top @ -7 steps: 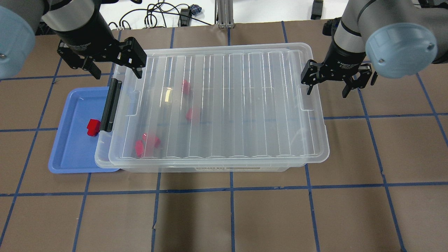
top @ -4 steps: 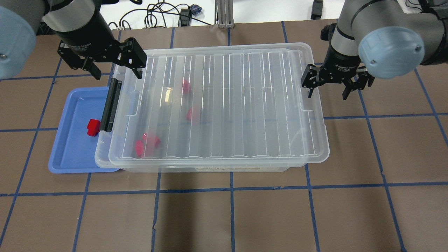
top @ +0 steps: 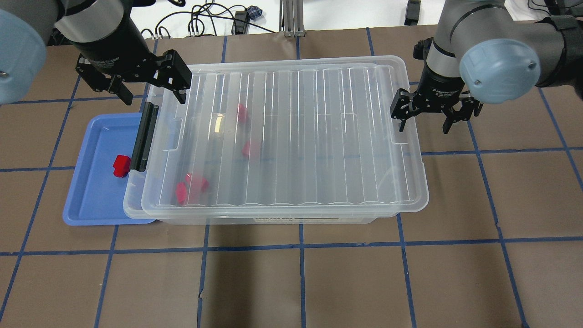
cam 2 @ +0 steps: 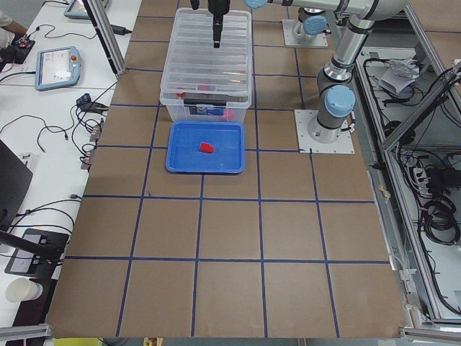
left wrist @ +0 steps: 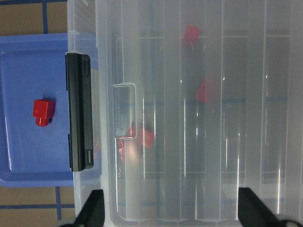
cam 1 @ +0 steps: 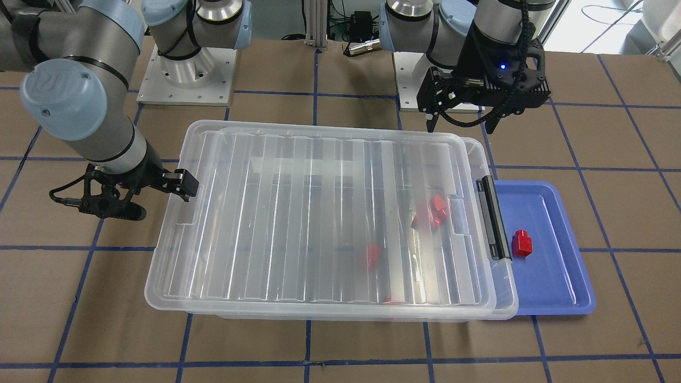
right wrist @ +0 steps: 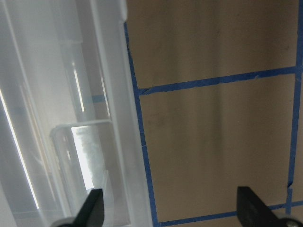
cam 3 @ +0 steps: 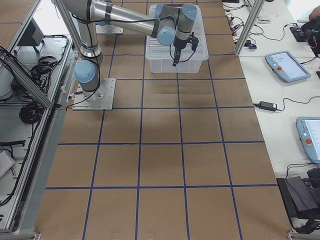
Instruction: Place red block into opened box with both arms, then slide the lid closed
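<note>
Brown paper-covered bench [top: 319, 282], blue tape grid. One clear plastic box [top: 131, 207]. One ridged clear lid [top: 296, 136] lies over it, with sliver of rim bare at black latch bar [top: 145, 136] end. Four red blocks [top: 250, 148] inside, blurred through lid. One red block [top: 121, 165] on blue tray [top: 91, 196], just beside latch. Two grippers, left gripper [top: 150, 91] and right gripper [top: 424, 123]: jaws apart, one at each box end.
</note>
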You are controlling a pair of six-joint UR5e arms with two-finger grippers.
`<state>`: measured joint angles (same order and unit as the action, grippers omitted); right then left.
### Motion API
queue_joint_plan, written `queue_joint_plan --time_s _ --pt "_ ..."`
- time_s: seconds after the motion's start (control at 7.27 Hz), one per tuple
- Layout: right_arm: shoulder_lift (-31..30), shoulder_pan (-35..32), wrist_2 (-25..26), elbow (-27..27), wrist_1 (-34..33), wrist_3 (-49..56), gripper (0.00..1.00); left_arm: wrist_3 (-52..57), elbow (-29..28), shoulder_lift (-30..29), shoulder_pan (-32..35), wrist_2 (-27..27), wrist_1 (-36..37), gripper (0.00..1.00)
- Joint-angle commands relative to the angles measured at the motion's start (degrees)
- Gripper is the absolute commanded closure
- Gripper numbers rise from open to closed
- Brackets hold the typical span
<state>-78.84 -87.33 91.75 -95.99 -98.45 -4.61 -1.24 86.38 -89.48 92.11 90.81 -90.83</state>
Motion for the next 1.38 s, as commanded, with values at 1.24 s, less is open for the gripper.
queue_joint_plan --time_s 1.24 --pt "0.4 8.5 4.9 0.2 0.1 12.8 0.0 25.9 12.0 -8.8 -29.7 -6.4 12.7 0.0"
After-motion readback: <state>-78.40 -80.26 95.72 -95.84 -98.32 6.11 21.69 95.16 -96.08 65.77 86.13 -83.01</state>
